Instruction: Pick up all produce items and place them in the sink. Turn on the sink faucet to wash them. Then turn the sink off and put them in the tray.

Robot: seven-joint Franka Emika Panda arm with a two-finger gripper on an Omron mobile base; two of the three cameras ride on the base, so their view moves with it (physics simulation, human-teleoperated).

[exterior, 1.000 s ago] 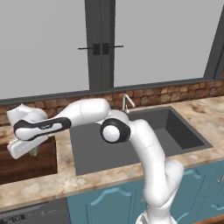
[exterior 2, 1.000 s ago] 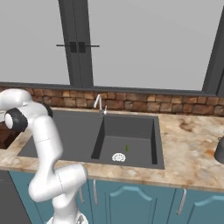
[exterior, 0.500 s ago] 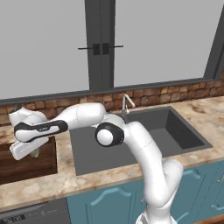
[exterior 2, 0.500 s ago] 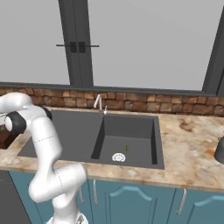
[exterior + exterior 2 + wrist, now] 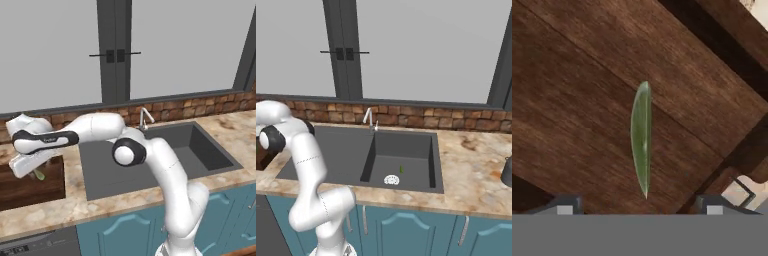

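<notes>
While the gripper (image 5: pixel 34 172) hangs over the tray (image 5: pixel 30 192), 1 produce item (image 5: pixel 39 175) is seen just beneath | right base: second produce item (image 5: pixel 401 169) lies in sink (image 5: pixel 406 150) beside drain (image 5: pixel 391 179) | hand: fingertips (image 5: pixel 564 205) spread, piece (image 5: pixel 641 137) unpinched above tray floor (image 5: pixel 577 100) | step judged: first piece traying; next: sink piece to be fetched.

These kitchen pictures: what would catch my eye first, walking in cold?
The white arm stretches far to its left, its gripper open over a brown wooden tray on the counter. In the hand view a slim green piece shows against the tray floor between the spread fingertips. Another tiny green piece lies in the deep sink basin beside the white drain, with the faucet behind.
</notes>
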